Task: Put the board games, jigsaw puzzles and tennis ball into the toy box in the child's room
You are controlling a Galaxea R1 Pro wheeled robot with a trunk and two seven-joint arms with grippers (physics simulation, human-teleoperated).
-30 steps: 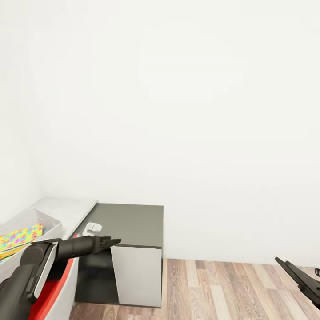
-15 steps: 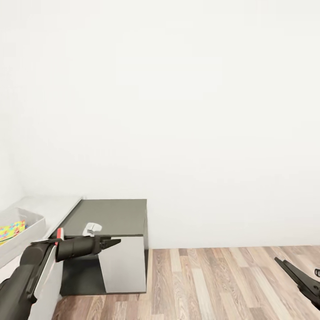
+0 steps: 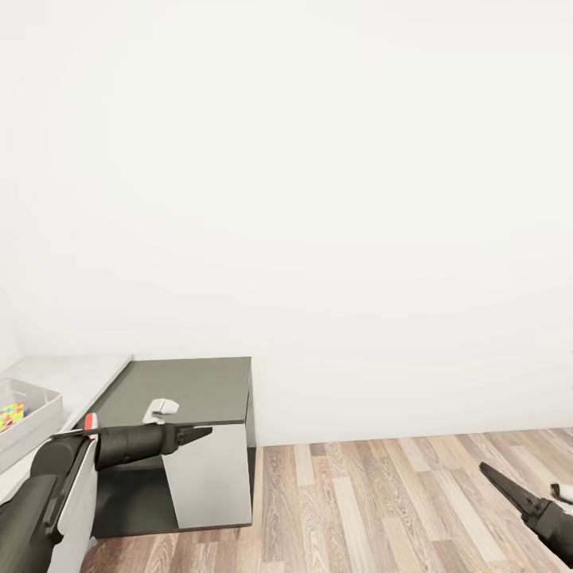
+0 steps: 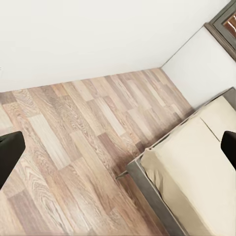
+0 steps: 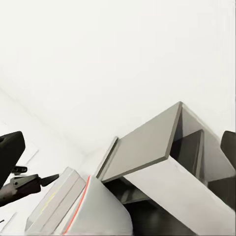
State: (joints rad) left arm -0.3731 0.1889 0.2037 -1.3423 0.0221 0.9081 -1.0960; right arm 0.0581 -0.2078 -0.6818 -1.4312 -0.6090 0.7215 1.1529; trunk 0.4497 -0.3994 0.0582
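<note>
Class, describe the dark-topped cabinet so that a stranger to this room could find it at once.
Start at the white wall and drop to the low cabinet with the dark grey top, standing on the wood-plank floor beside the pale table. The small white thing seen in front of the cabinet is part of the robot's left arm. Nothing lies on that dark surface.
</note>
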